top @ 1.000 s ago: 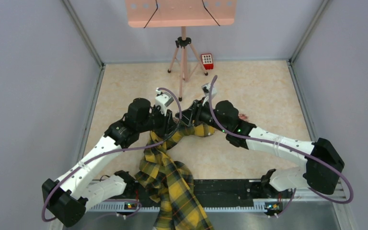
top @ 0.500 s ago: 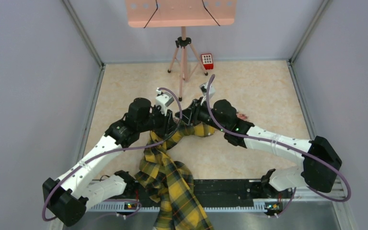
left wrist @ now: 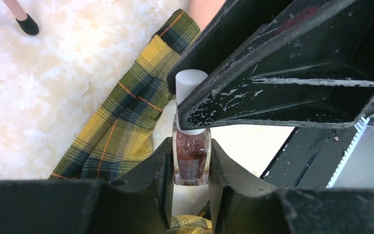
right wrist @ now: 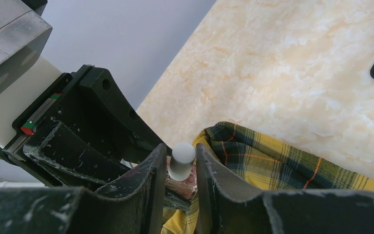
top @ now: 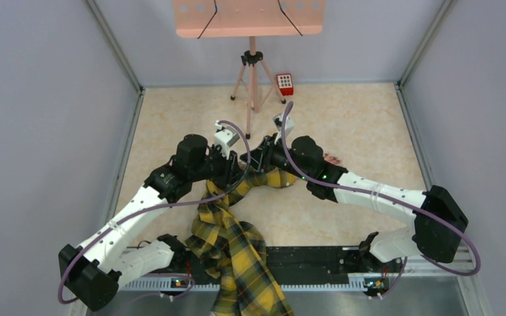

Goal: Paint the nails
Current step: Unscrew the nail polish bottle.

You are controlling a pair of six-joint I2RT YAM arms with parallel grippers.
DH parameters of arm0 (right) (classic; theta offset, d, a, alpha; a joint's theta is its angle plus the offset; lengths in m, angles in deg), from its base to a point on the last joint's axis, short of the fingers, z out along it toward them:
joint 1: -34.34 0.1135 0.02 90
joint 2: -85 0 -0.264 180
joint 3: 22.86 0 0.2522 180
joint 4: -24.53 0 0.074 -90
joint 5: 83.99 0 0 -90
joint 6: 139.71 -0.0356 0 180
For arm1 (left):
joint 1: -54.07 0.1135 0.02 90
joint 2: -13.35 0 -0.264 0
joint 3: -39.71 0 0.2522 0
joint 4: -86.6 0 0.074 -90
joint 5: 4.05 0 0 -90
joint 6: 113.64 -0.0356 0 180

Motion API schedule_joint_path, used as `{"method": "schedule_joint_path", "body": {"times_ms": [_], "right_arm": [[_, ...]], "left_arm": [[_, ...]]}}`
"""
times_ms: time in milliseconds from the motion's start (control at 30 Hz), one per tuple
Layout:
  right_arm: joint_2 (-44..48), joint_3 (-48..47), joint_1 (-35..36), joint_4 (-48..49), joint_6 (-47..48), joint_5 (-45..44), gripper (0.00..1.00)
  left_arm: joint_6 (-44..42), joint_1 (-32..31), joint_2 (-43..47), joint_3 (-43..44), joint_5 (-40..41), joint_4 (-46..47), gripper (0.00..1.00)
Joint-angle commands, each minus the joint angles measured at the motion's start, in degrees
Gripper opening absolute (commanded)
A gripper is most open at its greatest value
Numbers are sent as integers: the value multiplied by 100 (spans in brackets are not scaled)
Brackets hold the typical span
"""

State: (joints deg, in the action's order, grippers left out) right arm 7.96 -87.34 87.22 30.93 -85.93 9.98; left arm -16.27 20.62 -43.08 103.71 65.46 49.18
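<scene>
The nails [top: 337, 158] show only as dark specks at the tip of the pale mannequin hand [top: 331, 158], too small for me to count. The hand lies on the table [top: 356, 125] a little right of its middle, just behind my right arm's wrist. Its yellow-black plaid sleeve [top: 237, 243] runs under both wrists, then down to the near edge left of the middle, where it hangs over the rail.

My left gripper [left wrist: 191, 168] is clamped on the nail polish bottle [left wrist: 191, 156]. The glass body, with dark red polish inside, stands upright between the two fingers, pressed on both sides. The white cap [right wrist: 181, 160] sticks up above them.

My right gripper [right wrist: 181, 168] comes in from the opposite side and sits around that cap. In the right wrist view one finger stands on each side of it, still closing in on it, not yet gripping the cap. From the left wrist view one right finger lies across the cap's lower part and hides the neck.

Both grippers meet above the sleeve, near the middle of the table. At the far edge stand a tripod [top: 252, 72] and, just to its right, a small red keypad box [top: 284, 83].
</scene>
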Motion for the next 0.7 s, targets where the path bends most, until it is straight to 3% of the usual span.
{"method": "schedule_joint_path", "body": {"times_ms": [0, 133, 433, 667], "right_arm": [[-44, -333, 64, 197, -3, -32, 26], [-32, -318, 70, 197, 15, -9, 1], [318, -13, 57, 533, 415, 431, 0], [687, 174, 12, 618, 872, 1481, 0]], "left_arm": [[19, 12, 19, 67, -195, 204, 0], [27, 14, 42, 78, -231, 204, 0], [45, 94, 224, 68, -752, 267, 0], [10, 128, 501, -36, -1938, 561, 0]]}}
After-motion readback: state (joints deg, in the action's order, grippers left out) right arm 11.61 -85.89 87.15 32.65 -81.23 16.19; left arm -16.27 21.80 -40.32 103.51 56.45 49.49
